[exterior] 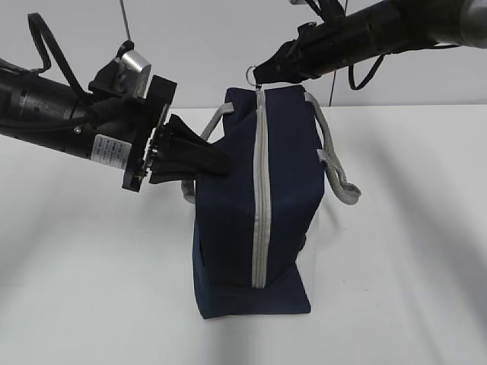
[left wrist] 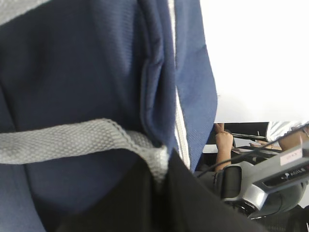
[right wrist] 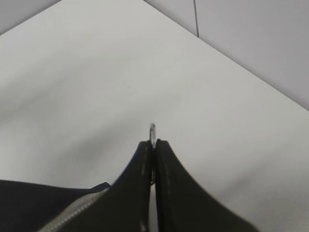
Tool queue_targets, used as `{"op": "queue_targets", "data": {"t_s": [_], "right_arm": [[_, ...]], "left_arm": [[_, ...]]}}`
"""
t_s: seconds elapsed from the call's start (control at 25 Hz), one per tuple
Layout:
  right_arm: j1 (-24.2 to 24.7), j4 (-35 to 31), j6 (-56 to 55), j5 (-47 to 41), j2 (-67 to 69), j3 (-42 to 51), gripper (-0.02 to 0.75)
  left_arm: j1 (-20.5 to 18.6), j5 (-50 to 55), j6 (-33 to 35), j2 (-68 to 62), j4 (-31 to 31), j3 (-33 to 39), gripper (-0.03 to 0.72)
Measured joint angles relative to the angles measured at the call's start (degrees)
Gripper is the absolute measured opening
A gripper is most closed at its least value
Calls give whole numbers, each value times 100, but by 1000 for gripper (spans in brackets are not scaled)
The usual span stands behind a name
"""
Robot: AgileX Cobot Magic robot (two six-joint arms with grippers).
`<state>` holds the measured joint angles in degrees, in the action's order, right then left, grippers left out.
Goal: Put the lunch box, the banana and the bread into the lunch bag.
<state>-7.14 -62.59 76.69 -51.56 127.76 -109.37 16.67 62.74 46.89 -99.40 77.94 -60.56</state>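
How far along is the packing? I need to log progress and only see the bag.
The packing looks about done: the lunch bag stands upright with its zipper closed, and no food or lunch box is in view. In hand: the right gripper pinches the ring pull, and the left gripper grips a grey handle. Left: probably nothing more to load.

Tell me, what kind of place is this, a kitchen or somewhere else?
Probably a robot lab or test room, not a kitchen. A plain white table against a bare grey wall carries only a lunch bag, two robot arms work on it, and the left wrist view catches people among cables and equipment behind.
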Motion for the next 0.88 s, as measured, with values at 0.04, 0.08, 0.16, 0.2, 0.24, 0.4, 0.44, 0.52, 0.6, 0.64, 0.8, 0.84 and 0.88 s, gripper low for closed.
{"op": "queue_targets", "data": {"t_s": [0.04, 0.08, 0.16, 0.2, 0.24, 0.4, 0.44, 0.52, 0.6, 0.64, 0.8, 0.84, 0.88], "right_arm": [[13, 25, -28, -58, 75, -86, -16], [13, 37, -51, -112, 126, -136, -16], [21, 59, -64, -192, 151, -192, -16], [21, 62, -71, -223, 151, -202, -16], [21, 72, -71, -277, 151, -241, -16], [35, 72, -86, -532, 151, -304, -16], [35, 72, -86, -584, 151, -315, -16], [35, 75, -86, -632, 151, -326, -16], [35, 84, -86, -703, 151, -374, -16], [35, 84, -86, -736, 151, -407, -16], [35, 197, -86, -851, 151, -552, -16], [35, 225, -86, -885, 151, -568, -16], [35, 235, -86, -897, 151, -578, -16]], "left_arm": [[0, 28, 0, 0, -15, 0, 14], [0, 47, 6, -5, -22, 0, 14], [0, 72, 26, -24, -34, 0, 14], [0, 93, 30, -35, -34, 0, 14], [0, 111, 37, -40, -42, 0, 14], [-44, 252, 37, -40, -42, 0, 120], [-81, 308, 37, -40, -37, 0, 207], [-179, 393, 26, -35, -37, 0, 387], [-327, 419, -4, -35, -37, 0, 520], [-419, 419, -75, -35, -37, 0, 544], [-776, 417, -468, 85, -16, 0, 519], [-863, 416, -554, 143, 5, 0, 499], [-939, 416, -610, 203, 67, 0, 481]]}}
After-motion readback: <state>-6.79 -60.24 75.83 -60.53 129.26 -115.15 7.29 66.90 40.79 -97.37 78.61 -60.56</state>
